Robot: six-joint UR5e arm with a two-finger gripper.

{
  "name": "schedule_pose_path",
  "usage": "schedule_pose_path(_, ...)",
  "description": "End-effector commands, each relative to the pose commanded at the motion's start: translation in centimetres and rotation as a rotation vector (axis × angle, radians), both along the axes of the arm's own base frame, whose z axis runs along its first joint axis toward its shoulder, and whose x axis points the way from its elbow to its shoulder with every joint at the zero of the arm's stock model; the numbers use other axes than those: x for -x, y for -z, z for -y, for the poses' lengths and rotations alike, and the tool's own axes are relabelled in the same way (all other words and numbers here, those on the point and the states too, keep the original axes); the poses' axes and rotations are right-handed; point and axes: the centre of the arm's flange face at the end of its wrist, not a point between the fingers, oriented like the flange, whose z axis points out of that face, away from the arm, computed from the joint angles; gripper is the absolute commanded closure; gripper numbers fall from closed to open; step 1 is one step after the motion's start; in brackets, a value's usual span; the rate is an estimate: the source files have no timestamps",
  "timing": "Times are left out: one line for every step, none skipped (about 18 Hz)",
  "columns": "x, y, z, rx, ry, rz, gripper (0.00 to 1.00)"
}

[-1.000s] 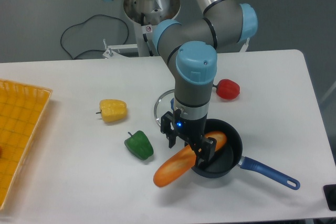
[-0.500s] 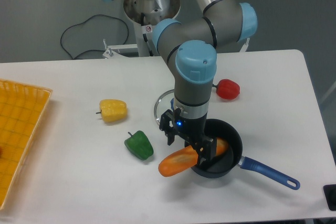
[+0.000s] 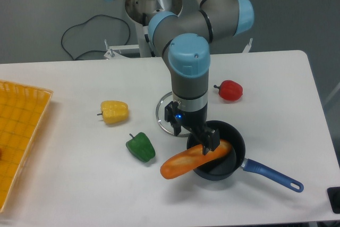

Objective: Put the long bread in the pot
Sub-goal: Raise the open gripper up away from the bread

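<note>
1. Looking at the long bread (image 3: 195, 159), you would have found it lying across the near-left rim of the pot (image 3: 236, 141), with its right end over the pot's mouth and its left end jutting out past the rim above the table (image 3: 79, 184).

2. Its long axis ran from lower left to upper right, slightly raised toward the pot end, so part of its length was outside the pot.

3. Your tool (image 3: 195, 135) stood directly above the loaf's right half, near the pot's left rim. Its fingers pointed down, open above the loaf. They were not gripping the loaf; the loaf seemed to rest on the rim.

4. The relation that mattered: the pot's centre lay to the right of the tool, and the loaf's free end pointed away from it, to the left. In my judgement, you needed to carry the loaf rightward along its own axis, or tip its left end up, before it could sit inside.

5. You had a risk here: the loaf looked about as long as the pot was wide, and an overhanging end could tip it back onto the table near the green pepper (image 3: 141, 147).
</note>
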Motion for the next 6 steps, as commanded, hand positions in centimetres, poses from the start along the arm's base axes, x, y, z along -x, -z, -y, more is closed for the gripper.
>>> schedule_pose_path(-0.31,-0.10,-0.03,0.019,0.007,-0.019,0.00)
schedule_pose_path(-0.15,-0.41,0.24,0.005,0.005,-0.008,0.00)
schedule_pose_path(-0.25,-0.85,0.45,-0.004,0.004,-0.003,0.00)
schedule_pose_path(-0.37,-0.96,0.53,-0.013,0.005,0.005,0.00)
schedule_pose_path(-0.48,-0.84,0.66,-0.017,0.005,0.013,0.00)
schedule_pose_path(-0.37,-0.92,0.71,-0.017,0.003,0.011,0.00)
